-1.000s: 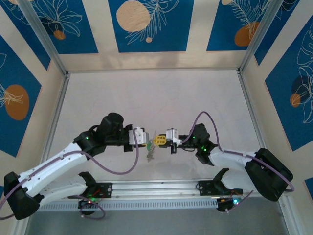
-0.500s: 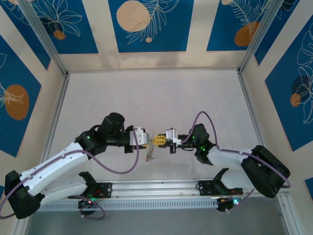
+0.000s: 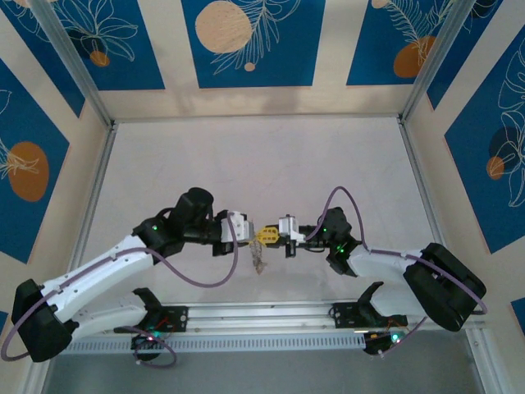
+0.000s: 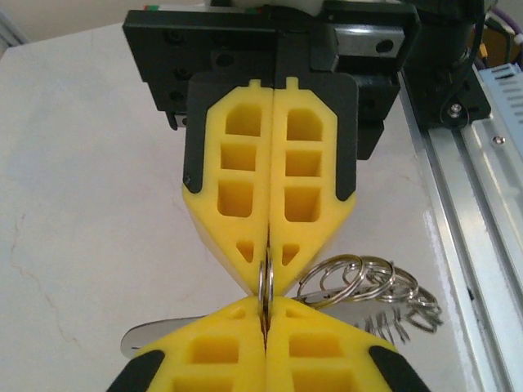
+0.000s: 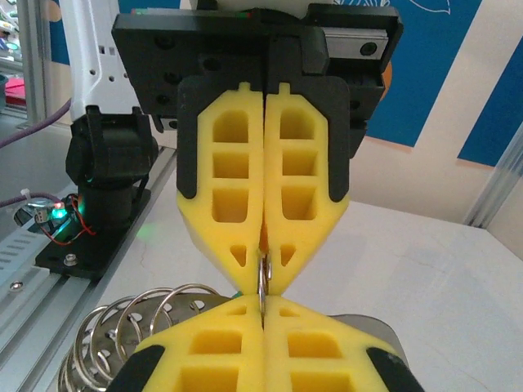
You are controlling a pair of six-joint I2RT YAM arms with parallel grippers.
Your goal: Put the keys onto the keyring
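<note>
Over the pale bench [image 3: 246, 164], your left fingers [image 4: 212, 355] and right fingers [image 4: 237, 196] are both clamped shut, tip to tip, on the keyring [image 4: 265, 286]; the keys [image 4: 394, 325] dangle just beside it among linked rings [image 4: 359, 282], threading apparently unfinished

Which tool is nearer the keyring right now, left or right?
Neither; it's a tie. The left tool comes in from the left and the right tool from the right, tip to tip, both shut on the keyring, with more rings dangling beside.
</note>
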